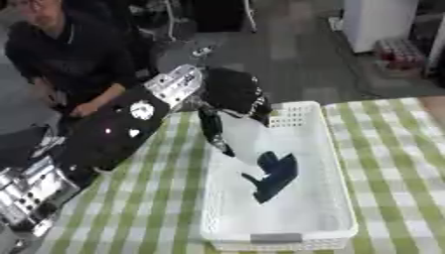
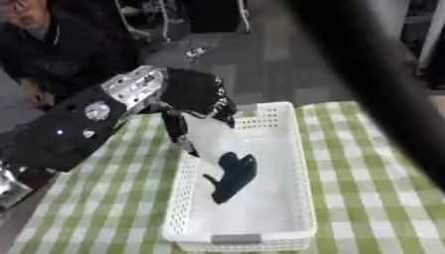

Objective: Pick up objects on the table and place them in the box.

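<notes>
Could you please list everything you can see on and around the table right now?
Basket: one, white, perforated walls, on the table's middle.
Spray bottle: one, white with a navy head, held by the left hand over the basket.
Tablecloth: one, green and white checks, covering the table.
Left hand: one, black, over the basket's far left corner, fingers pointing down along its left wall.
Left arm: one, black with silver joint, coming in from the left.
Right hand: not in view.

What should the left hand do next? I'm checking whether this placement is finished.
Probably lower the spray bottle into the white box and let go of it. The bottle with the dark head is still held in the hand, whose fingers hang down over the box's far end.
</notes>
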